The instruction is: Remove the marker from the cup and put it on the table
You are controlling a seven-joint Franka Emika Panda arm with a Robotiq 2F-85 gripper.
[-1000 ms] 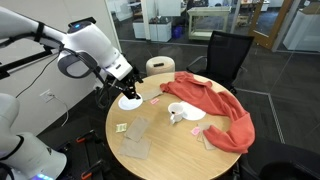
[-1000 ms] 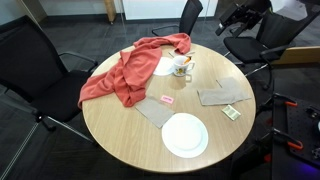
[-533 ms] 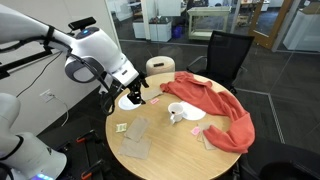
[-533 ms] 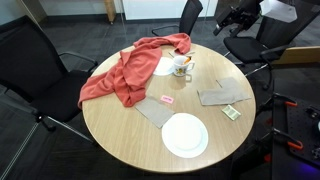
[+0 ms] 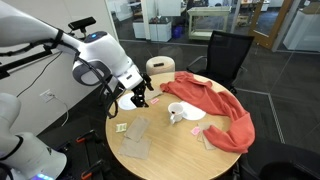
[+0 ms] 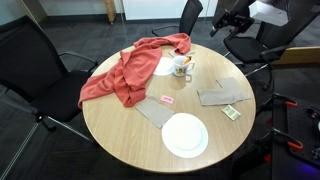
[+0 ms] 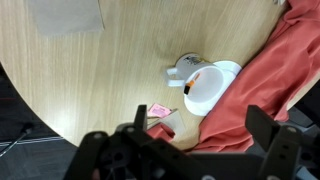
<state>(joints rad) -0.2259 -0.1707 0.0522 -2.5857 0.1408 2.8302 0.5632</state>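
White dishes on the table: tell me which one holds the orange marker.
The small cup beside the red cloth: the marker sticks out of it. The big round plate lies bare.

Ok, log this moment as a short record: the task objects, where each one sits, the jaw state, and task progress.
marker: orange, inside the cup, only a short bit showing
cup: pale, on the table, close to the red cloth
table: round, light wooden top
red cloth: bunched over one side of the table
plate: white, flat, near the table edge
jaws: open, holding nothing, above the table and apart from the cup
progress: marker not yet removed
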